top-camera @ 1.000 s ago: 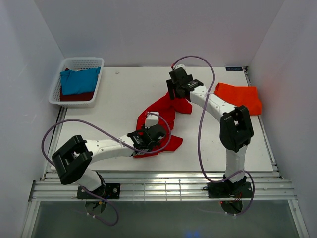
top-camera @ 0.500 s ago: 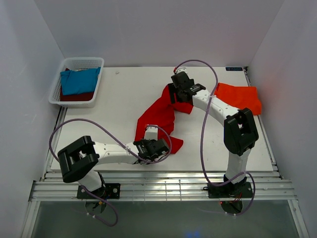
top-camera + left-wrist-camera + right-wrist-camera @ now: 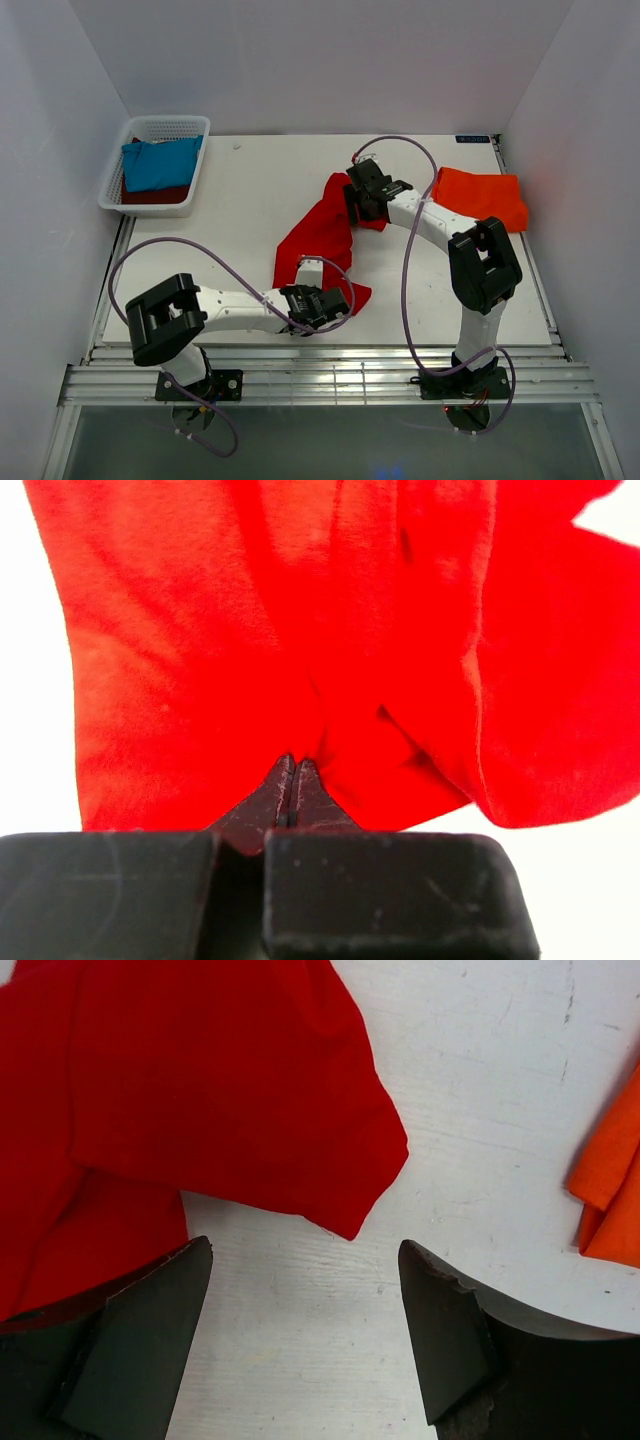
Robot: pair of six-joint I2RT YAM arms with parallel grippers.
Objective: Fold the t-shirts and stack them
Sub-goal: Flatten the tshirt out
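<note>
Now, left claw [image 3: 291, 772] pinching red t-shirt [image 3: 250, 630], right claw [image 3: 305, 1260] agape

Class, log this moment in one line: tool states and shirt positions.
left tool: shut on red t-shirt | right tool: open, empty | orange-red t-shirt: folded, far right | teal t-shirt: in basket

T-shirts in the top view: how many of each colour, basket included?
Bright red cloth t-shirt, unfolded: 1
Orange-red cloth t-shirt, folded: 1
Teal-blue cloth t-shirt, in white mesh basket: 1
Dark maroon cloth t-shirt beneath it: 1
Total: 4
</note>
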